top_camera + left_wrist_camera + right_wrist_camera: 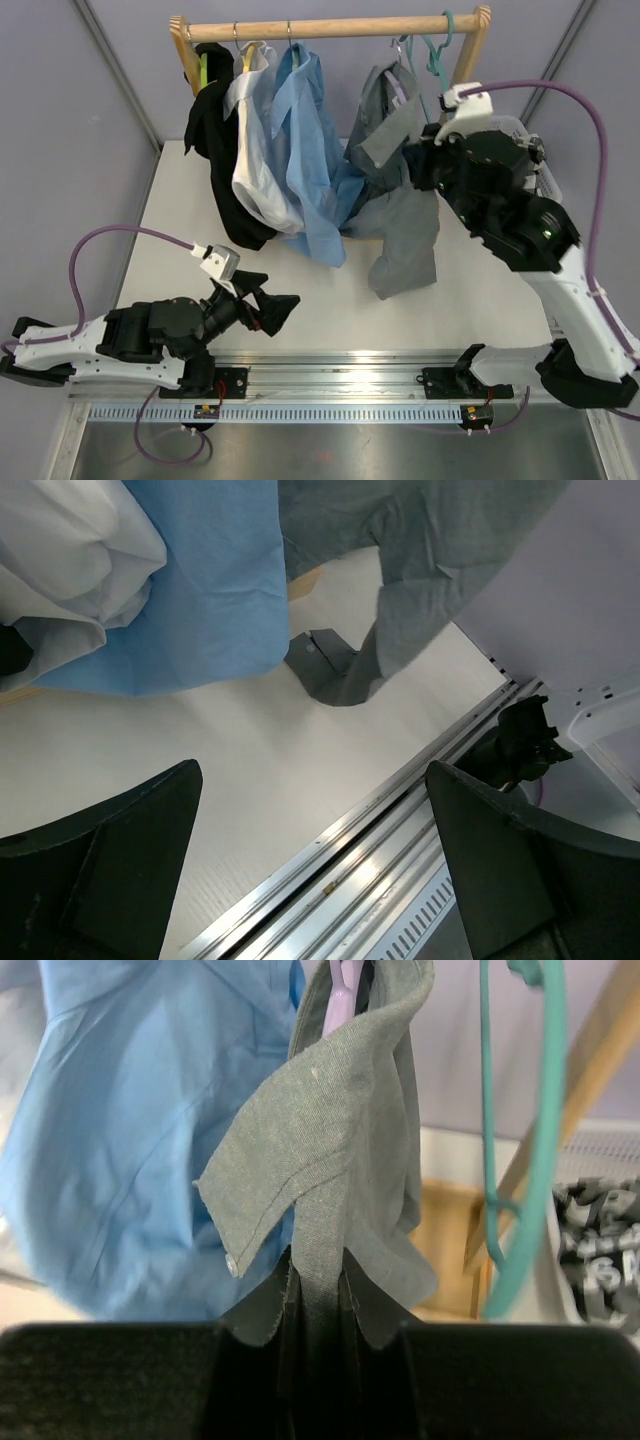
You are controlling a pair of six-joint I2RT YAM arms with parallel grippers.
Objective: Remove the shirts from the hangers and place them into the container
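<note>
Several shirts hang on the wooden rail point(330, 27): black point(210, 150), white point(255, 165), light blue point(310, 170) and grey point(405, 215). The grey shirt point(330, 1130) hangs on a lilac hanger point(343, 995), and my right gripper point(320, 1290) is shut on its collar fold. A bare teal hanger point(530, 1160) hangs just to the right. Behind it stands the white lattice container point(600, 1145), holding a black-and-white checked shirt point(595, 1230). My left gripper point(280, 310) is open and empty, well above the table's front, short of the shirts' hems point(430, 570).
The rack's wooden side posts point(470, 50) stand at the rail's ends, and its wooden base point(450, 1240) lies under the shirts. A metal rail point(400, 820) runs along the table's near edge. Grey walls close in both sides.
</note>
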